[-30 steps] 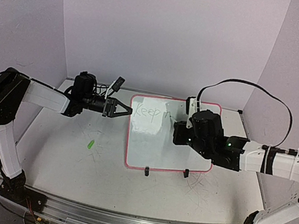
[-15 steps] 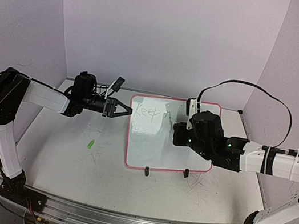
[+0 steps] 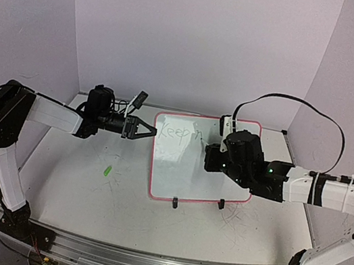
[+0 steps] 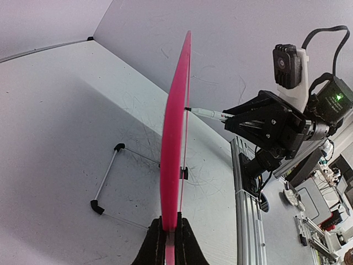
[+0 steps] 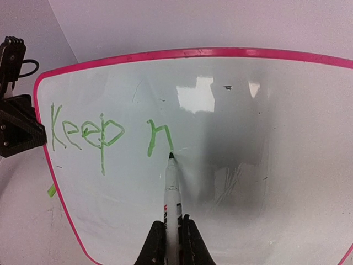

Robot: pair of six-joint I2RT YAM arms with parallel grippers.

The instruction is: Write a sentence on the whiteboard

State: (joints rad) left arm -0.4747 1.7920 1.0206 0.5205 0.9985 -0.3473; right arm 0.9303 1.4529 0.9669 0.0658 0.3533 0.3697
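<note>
**Top view with both wrist views, mid-stroke.** My left tool (image 3: 152, 131) is closed on the left edge of the whiteboard (image 3: 180, 174). The board stands propped on its feet near the middle of the bench (image 3: 84, 192). The left wrist view shows the pink frame pinched between the fingers (image 4: 157, 245).

My right tool (image 5: 168, 234) is clamped on the marker (image 5: 172, 190), whose tip touches the board at the foot of the newest green stroke.

Over the last second the right arm has crept only slightly along the top line. The left arm has not moved.

The sentence (image 5: 88, 132) so far reads "Keep" plus one arch, which I judge to be the first hump of a second word. Most of the writing therefore remains to be done, and the board needs to stay pinned while it is written.
</note>
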